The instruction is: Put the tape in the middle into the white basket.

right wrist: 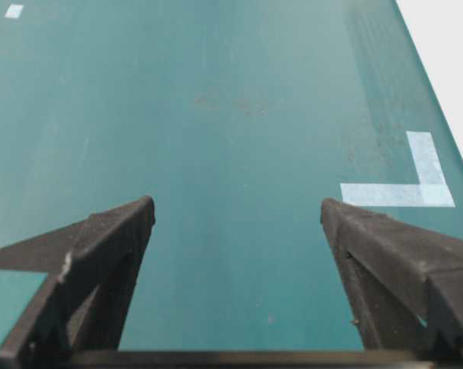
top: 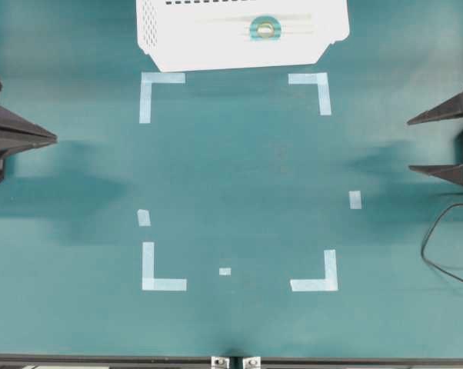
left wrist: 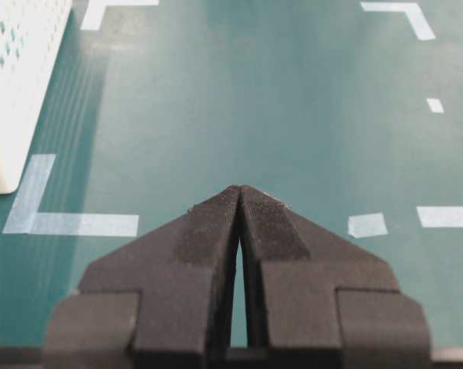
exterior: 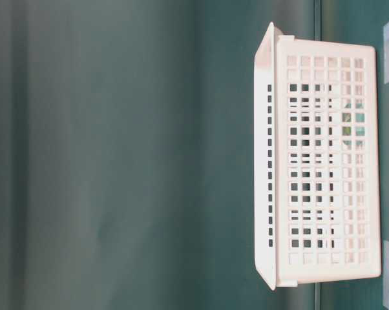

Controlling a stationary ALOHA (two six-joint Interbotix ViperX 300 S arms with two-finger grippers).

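- Teal tape (top: pixel 264 29) lay inside the white basket (top: pixel 170 34).
- Left gripper (top: pixel 53 139) was pressed closed, holding nothing.
- Right gripper (top: pixel 410 144) gaped wide, empty.

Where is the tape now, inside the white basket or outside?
Inside: the tape lies on the floor of the white basket in the overhead view.

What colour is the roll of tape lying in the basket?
Light teal, with a tan core. The tape shows best in the overhead view, inside the white basket.
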